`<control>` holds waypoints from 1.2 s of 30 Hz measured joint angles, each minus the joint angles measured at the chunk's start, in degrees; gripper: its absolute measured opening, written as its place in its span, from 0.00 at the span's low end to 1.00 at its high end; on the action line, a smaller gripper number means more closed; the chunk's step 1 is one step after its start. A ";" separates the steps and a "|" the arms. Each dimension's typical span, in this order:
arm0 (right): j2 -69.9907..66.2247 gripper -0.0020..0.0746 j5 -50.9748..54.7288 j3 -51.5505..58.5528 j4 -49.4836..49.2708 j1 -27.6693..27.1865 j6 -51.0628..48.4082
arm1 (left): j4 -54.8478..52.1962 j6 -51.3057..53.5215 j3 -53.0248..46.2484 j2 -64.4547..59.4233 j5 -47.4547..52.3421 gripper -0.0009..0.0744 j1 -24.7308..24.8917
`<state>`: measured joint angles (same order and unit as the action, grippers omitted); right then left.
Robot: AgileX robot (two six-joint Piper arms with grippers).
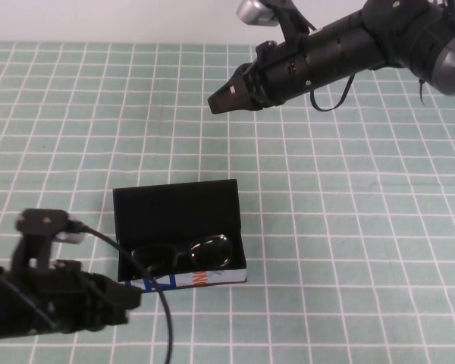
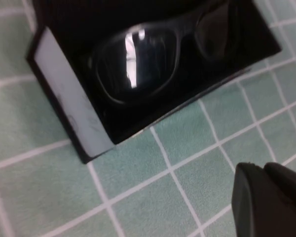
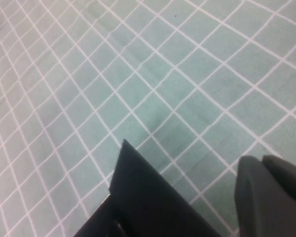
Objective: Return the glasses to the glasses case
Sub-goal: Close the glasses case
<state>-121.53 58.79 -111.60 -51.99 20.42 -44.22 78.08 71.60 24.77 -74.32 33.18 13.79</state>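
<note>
The glasses (image 1: 183, 253) already lie inside the case (image 1: 178, 227), lenses up, tucked against its front wall; the lid (image 1: 176, 208) stands open behind them. In the left wrist view the frame (image 2: 153, 54) sits fully within the black lining, nothing poking over the white edge (image 2: 69, 106). What seems left is to close the lid, or simply to back away.

The left pincer (image 1: 129, 299) hovers low over the surface (image 1: 364, 227), just beside the case's front left corner; it is closed and empty. The right pincer (image 1: 220, 98) is closed and empty, raised well behind the case and pointing toward the left — apart from everything.

To close well, I would judge that the lid wants a push from behind its top edge, swung forward and down in an arc — not pressed straight down, which could slide the light case. Steadying the front corner with the left pincer should help. Check that no temple arm rides up before the flap seats.
</note>
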 joint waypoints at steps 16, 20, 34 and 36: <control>-5.05 0.01 -1.35 0.00 0.12 2.20 -6.49 | 20.05 16.78 2.22 -11.25 -14.43 0.01 10.74; -6.96 0.01 -2.67 0.00 0.12 2.35 -7.39 | 20.34 17.01 4.15 -12.67 -14.54 0.01 10.74; -11.17 0.01 3.44 0.00 0.12 2.35 -8.53 | 20.44 17.21 5.31 -15.11 -14.54 0.01 10.74; -11.17 0.01 5.70 0.00 0.12 2.35 -8.95 | 20.44 17.21 5.31 -15.11 -14.54 0.01 10.74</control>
<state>-132.70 64.49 -111.60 -51.87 22.77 -53.17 98.52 88.81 30.08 -89.43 18.64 24.53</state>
